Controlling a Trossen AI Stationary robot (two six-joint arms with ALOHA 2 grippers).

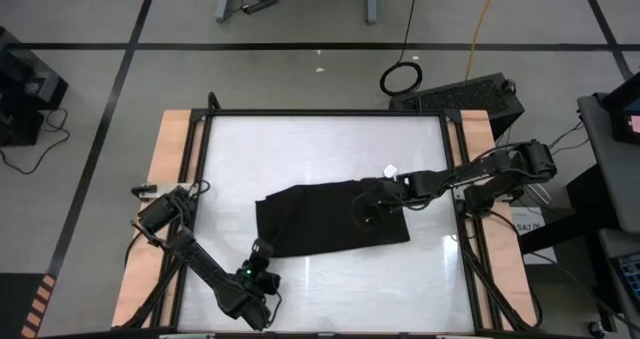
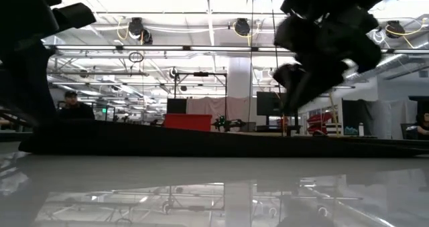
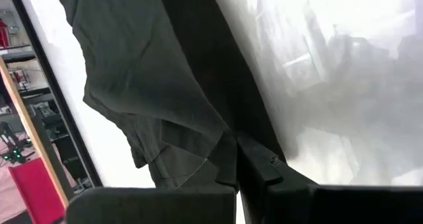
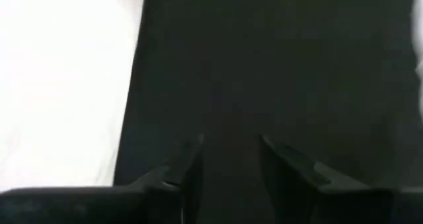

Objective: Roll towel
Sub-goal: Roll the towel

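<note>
The left gripper (image 1: 262, 253) is clamped on the near corner of the soft black cloth towel (image 1: 320, 217); the right gripper (image 4: 228, 159), fingers apart, hovers above its opposite end on the glossy white table (image 1: 300, 144).

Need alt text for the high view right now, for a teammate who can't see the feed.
Overhead, a black towel lies spread on a white table. The right gripper is over the towel's right part, fingers apart, near a small white tag. The left gripper, shut, pinches the towel's near edge.
</note>
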